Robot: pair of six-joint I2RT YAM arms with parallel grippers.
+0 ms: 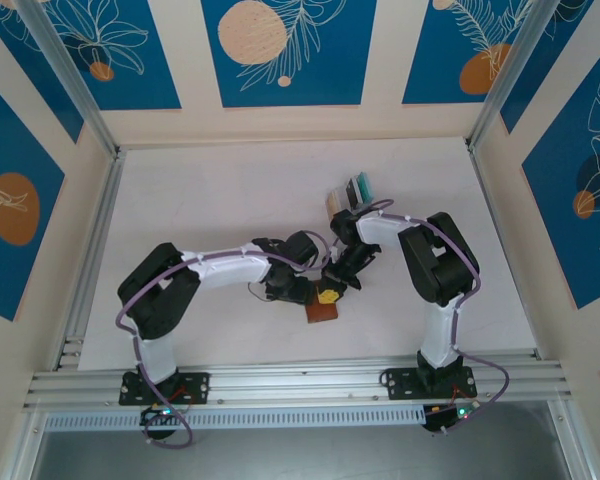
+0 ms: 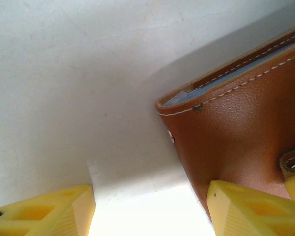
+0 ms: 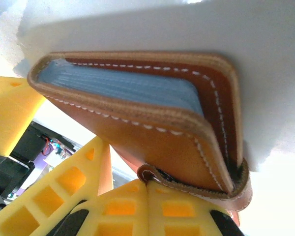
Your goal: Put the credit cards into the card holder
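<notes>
The small brown leather bifold card holder (image 1: pixel 322 312) is seen folded on the white table (image 1: pixel 210 200), apart from the clear plastic slotted rack (image 1: pixel 352 190), on the side nearer the arm bases. Its snap tab (image 3: pixel 155 173) is pinched by the right gripper (image 3: pixel 147 189), whose fingers are pressed together. The left gripper (image 2: pixel 150 211) is held spread at the card holder's corner, with one finger just beside the leather.

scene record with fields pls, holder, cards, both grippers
holder: brown leather bifold card holder, slightly agape, pale blue pockets showing
left gripper: jaws open, holder beside one finger
right gripper: jaws shut on the holder's snap tab
cards: small coloured plastic credit cards standing toward the table's far side
surface: white table
</notes>
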